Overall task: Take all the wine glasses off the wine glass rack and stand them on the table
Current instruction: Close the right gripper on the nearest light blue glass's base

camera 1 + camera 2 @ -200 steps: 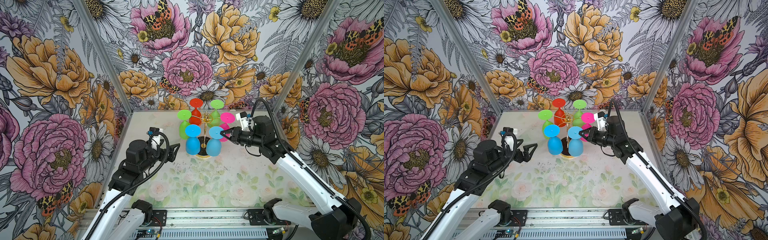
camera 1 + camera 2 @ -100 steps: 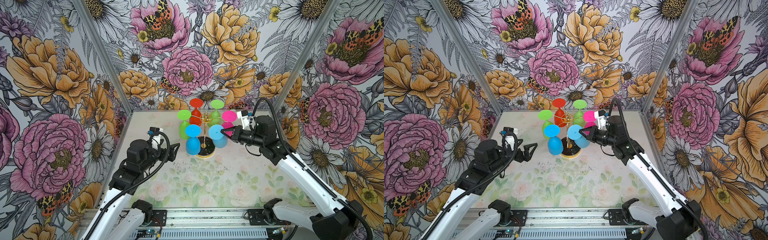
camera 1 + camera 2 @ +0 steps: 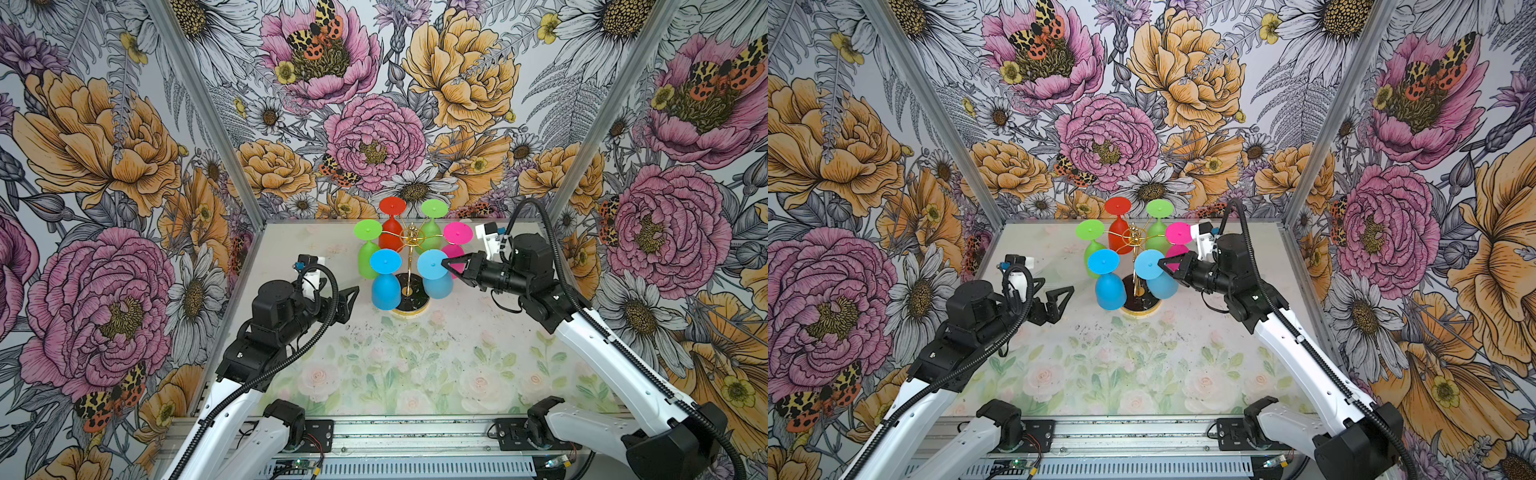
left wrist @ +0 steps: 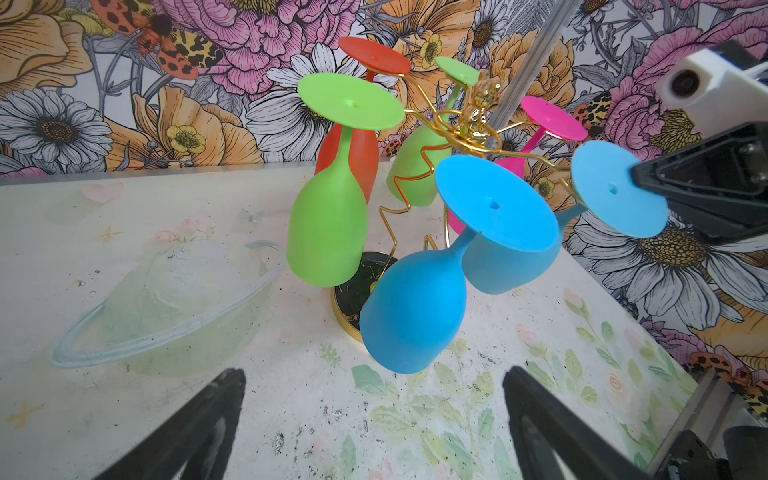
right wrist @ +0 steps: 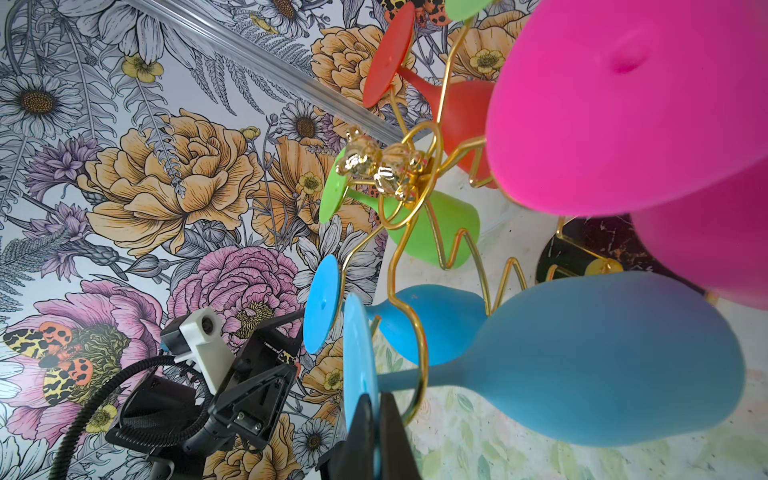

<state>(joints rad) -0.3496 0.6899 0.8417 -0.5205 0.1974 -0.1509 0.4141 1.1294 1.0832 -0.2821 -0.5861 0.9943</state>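
The gold wire wine glass rack (image 3: 410,266) (image 3: 1133,266) stands at the back middle on a round black base, with several coloured glasses hanging upside down. My right gripper (image 3: 444,262) (image 3: 1163,262) (image 5: 376,401) is shut on the edge of the foot of the right-hand blue wine glass (image 3: 436,282) (image 3: 1160,284) (image 4: 615,195) (image 5: 602,357). That glass's stem still sits in a gold loop and its bowl tilts outward. My left gripper (image 3: 352,293) (image 3: 1054,289) (image 4: 374,415) stays open and empty, high, left of the rack.
Another blue glass (image 3: 385,276), two green ones (image 3: 368,249), a red one (image 3: 392,224) and a pink one (image 3: 457,241) hang on the rack. A ringed planet is printed on the table top left of the rack. Flowered walls enclose three sides.
My right gripper has shut on the blue glass's foot, and the glass's bowl has swung out to the right. The left arm has not moved.
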